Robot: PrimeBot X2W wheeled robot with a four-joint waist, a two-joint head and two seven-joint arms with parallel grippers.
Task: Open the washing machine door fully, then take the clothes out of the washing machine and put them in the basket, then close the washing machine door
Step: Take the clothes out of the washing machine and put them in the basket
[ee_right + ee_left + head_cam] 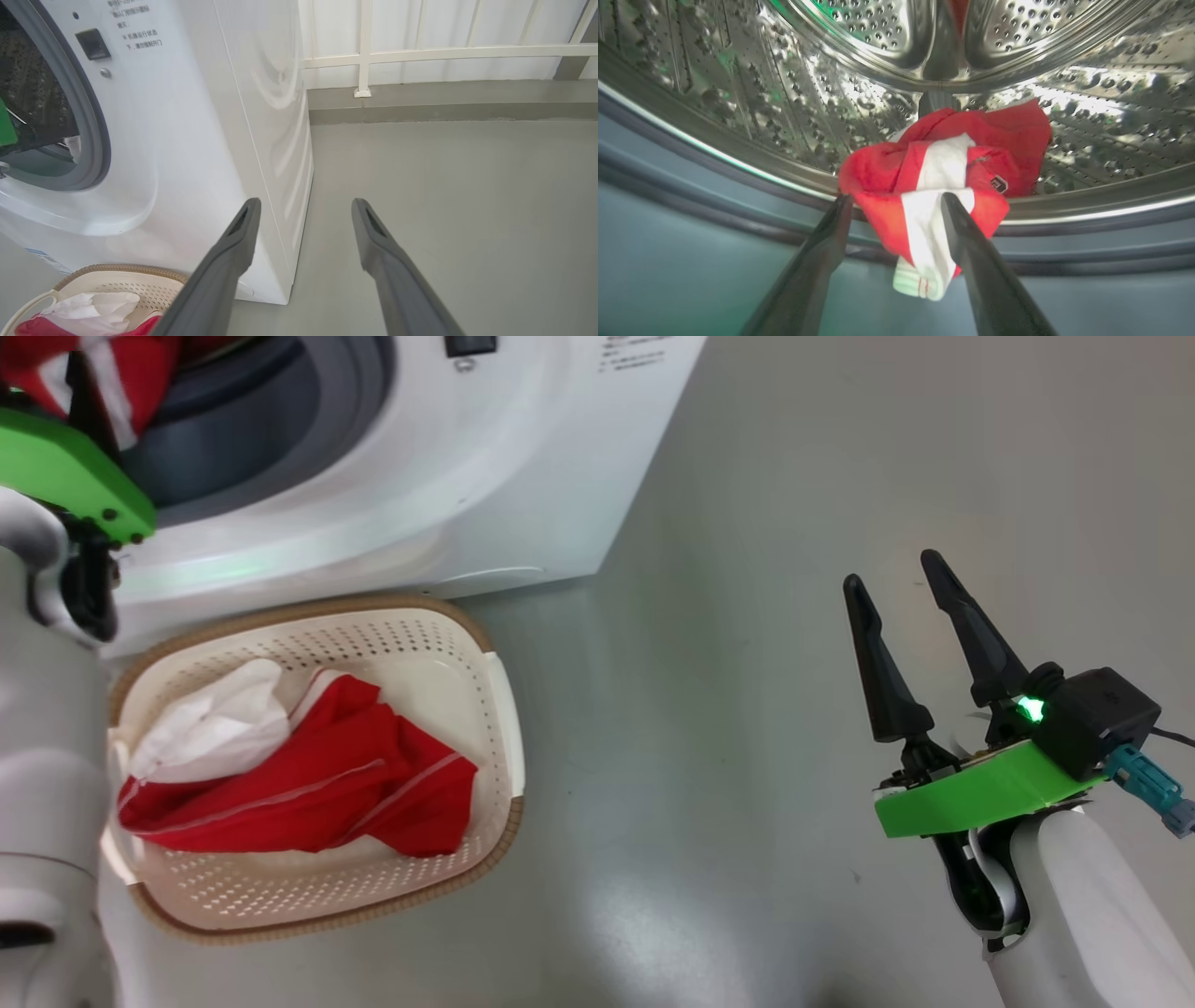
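Between the left gripper [896, 198]'s wide-spread, empty fingers, a red-and-white garment [943, 158] hangs over the drum [784, 107] lip, its small badge [999, 184] unreadable. The right gripper [890, 569] gapes empty above the floor [747, 784]. The basket [501, 728] holds more clothes [308, 775] before the washing machine [523, 457], whose printed lines [140, 35] are illegible.

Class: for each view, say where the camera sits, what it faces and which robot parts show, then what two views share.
Head view: on the head, looking down at basket, washer and floor; right hand and left forearm show.
Left wrist view: on that wrist, facing into the drum at a red garment; open left hand shows.
Right wrist view: on that wrist, facing washer, floor and wall; right hand's fingers show.
Head and right wrist views share the basket.
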